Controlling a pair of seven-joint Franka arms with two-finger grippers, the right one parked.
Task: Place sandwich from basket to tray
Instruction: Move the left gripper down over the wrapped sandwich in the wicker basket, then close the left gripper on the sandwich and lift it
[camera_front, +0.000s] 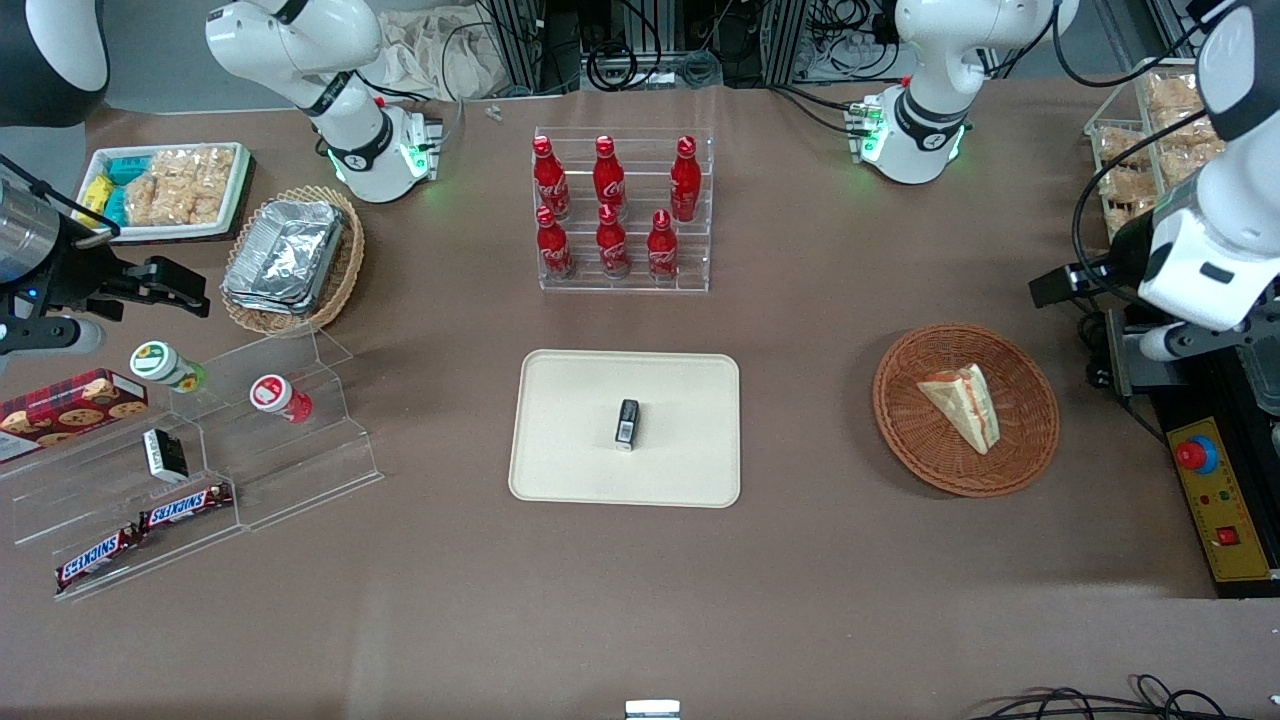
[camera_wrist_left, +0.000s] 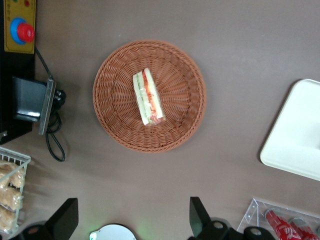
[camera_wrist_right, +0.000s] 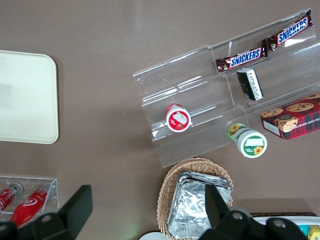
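We found the gripper (camera_wrist_left: 132, 220) spread wide and empty, high above the basket (camera_wrist_left: 115, 122) and off to one side of it, not yet descending. The sandwich (camera_wrist_left: 148, 97) lay on its side at the middle of the basket, filling edge up. The tray (camera_front: 560, 470) sat well apart from the basket, toward the parked arm's end, carrying a small black box (camera_front: 627, 423). We judged two risks: soft bread crushing or slipping under a pinch, and the release landing on the box
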